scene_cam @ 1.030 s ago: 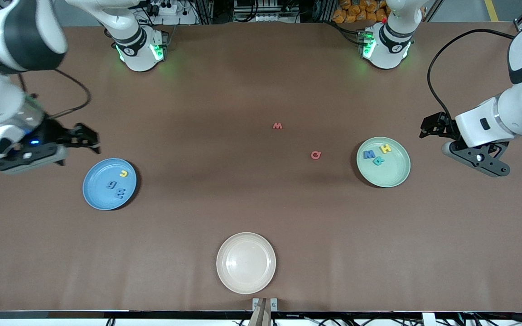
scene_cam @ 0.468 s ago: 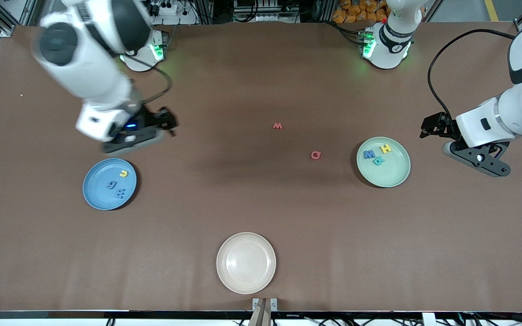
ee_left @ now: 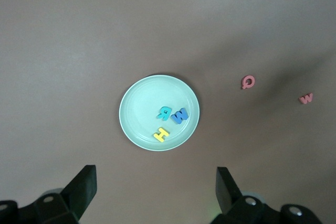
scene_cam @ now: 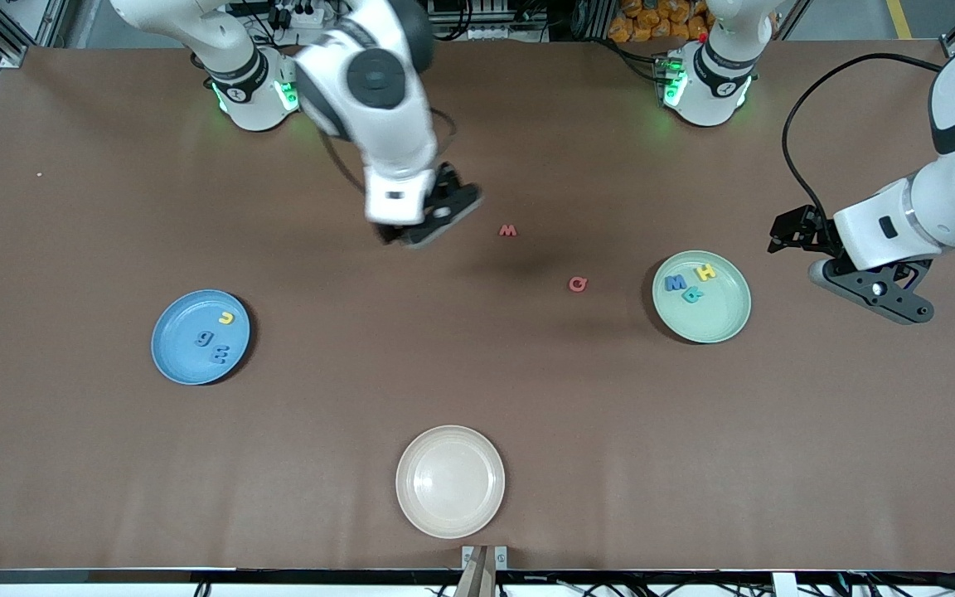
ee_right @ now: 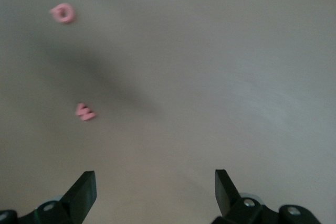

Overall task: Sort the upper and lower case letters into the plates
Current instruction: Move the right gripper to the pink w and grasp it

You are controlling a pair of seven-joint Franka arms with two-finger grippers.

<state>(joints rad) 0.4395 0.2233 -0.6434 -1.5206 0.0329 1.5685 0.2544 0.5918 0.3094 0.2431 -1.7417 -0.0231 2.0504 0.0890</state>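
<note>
Nearest your front edge of the desk (scene_cam: 693, 464) sits the cream plate (scene_cam: 450, 482). Farther in, you have the blue plate (scene_cam: 187, 365) with three letters toward the right arm's end, and the mint plate (scene_cam: 714, 319) with three toward the left arm's end. The left gripper (scene_cam: 879, 290) waits beside it, fingers (ee_left: 84, 187) apart. Red Q (scene_cam: 579, 284) and red w (scene_cam: 508, 230) lie mid-desk; the right gripper (scene_cam: 432, 217) hangs beside the w, fingers (ee_right: 84, 190) spread, empty.

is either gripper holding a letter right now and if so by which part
Nothing is held. The right gripper hangs open and empty over bare table near the red w; the left gripper waits open beside the mint green plate.
</note>
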